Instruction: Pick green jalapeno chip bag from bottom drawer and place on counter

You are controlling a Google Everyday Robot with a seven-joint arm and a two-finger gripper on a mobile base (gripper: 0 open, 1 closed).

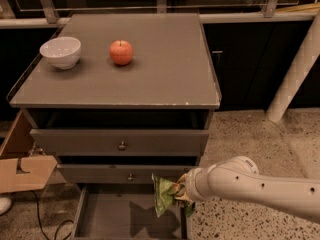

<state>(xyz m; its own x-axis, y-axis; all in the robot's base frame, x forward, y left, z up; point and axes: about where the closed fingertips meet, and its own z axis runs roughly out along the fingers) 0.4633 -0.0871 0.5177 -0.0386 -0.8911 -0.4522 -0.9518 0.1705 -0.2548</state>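
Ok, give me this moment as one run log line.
phase: lift | gripper: shut on green jalapeno chip bag, above open bottom drawer | counter: bag not yet placed; holds white bowl, red apple

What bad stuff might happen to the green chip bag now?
1. The gripper pinches the green jalapeno chip bag by one side, so it might slip and fall back into the bottom drawer.
2. Going up, the bag may snag on the front edge of the counter.

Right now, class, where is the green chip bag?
Low centre in the camera view: the green chip bag hangs in the gripper above the open bottom drawer, toward its right.
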